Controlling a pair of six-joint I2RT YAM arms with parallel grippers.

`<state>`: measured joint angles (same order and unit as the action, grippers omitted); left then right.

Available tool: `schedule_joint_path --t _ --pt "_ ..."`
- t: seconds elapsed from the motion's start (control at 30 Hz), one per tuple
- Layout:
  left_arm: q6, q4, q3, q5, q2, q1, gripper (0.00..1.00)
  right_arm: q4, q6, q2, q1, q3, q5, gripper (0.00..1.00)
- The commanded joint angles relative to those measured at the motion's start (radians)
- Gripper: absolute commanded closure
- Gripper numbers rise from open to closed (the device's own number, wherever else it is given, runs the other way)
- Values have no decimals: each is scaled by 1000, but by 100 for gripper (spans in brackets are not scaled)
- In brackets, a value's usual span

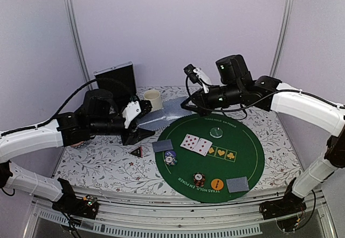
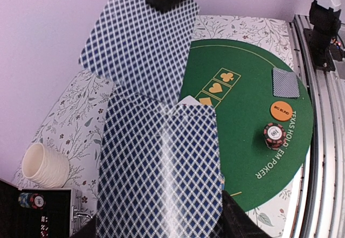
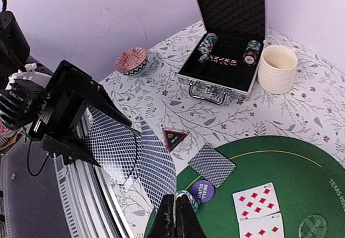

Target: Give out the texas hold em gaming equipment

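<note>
1. Blue-checked card (image 2: 161,168) sits clamped in the left gripper (image 1: 139,126), held above the flowered tablecloth (image 1: 102,162) just left of the green mat (image 1: 242,157).
2. Opposite it, the right gripper (image 3: 174,216) has its jaws pinched together on one card (image 2: 137,44), whose lower corner meets the other card's far edge.
3. On the mat lie chips (image 1: 199,179), an orange disc (image 1: 216,184) and two face-up cards (image 1: 196,144).

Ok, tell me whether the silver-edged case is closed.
No, the case stands open with its lid raised.
</note>
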<state>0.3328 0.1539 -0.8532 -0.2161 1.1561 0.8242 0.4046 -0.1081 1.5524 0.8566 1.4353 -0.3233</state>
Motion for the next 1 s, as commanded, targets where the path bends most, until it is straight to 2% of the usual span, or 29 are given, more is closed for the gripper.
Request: schedule_joint_path --t 0.0,0.13,0.2,0.33,0.57,0.67,0.8,0.97 --pt "7 -32 2 -10 -19 -6 48 139 36 -92 -11 35 187 98" --pt "6 -34 2 -9 -21 -5 48 379 41 -106 -12 19 647 98" --pt "7 -33 0 -9 -21 -6 48 528 36 -16 -12 -77 857 98" --pt "7 -33 0 -10 -18 -7 48 577 33 150 3 -146 919 98" --pt "7 -30 2 -9 -17 -5 48 504 134 344 40 -131 1011 98" --pt "8 -30 2 -8 -19 -5 48 449 199 370 65 -155 979 98" --pt "10 -31 2 -9 -21 -6 48 363 290 373 92 -194 854 98" --pt "10 -29 2 -8 -21 -5 48 359 342 406 94 -187 784 98"
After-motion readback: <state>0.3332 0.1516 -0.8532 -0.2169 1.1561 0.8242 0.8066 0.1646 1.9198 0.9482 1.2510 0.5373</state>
